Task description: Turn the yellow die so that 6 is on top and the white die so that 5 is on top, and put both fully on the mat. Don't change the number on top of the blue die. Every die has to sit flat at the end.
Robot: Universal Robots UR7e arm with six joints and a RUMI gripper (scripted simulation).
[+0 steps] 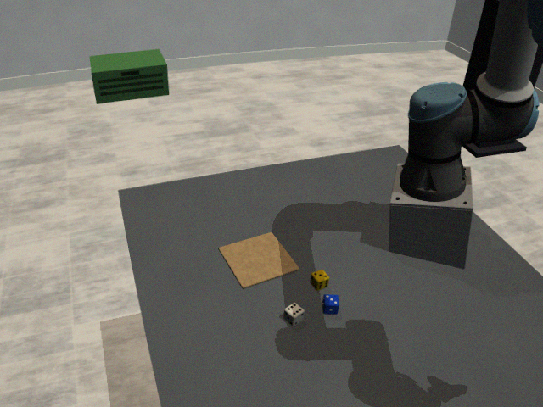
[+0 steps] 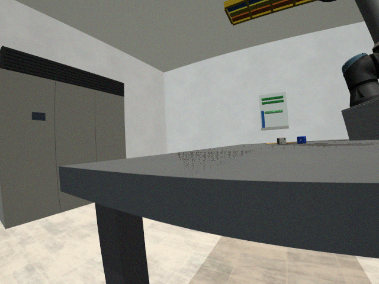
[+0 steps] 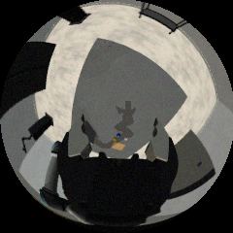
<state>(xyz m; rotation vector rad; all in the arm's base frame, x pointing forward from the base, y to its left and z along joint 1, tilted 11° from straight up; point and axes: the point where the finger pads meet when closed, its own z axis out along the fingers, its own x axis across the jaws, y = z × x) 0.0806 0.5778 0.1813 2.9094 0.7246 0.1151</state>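
The yellow die (image 1: 320, 279) (image 3: 115, 140), the blue die (image 1: 330, 303) (image 2: 301, 139) (image 3: 117, 135) and the white die (image 1: 293, 313) (image 2: 281, 140) sit flat and close together on the grey table (image 1: 197, 210), just off the tan mat (image 1: 256, 258) (image 3: 120, 146). None of them touches the mat. The yellow die is nearest to it, by its right corner. The pips on top are too small to read for sure. My gripper (image 3: 119, 116) is open and empty, high above the table and looking straight down on the dice. It shows only in the wrist view.
The arm's base stands on a grey block (image 1: 432, 227) at the table's right rear. A green toolbox (image 1: 129, 75) stands on the floor far behind. The table's edges are well away from the dice.
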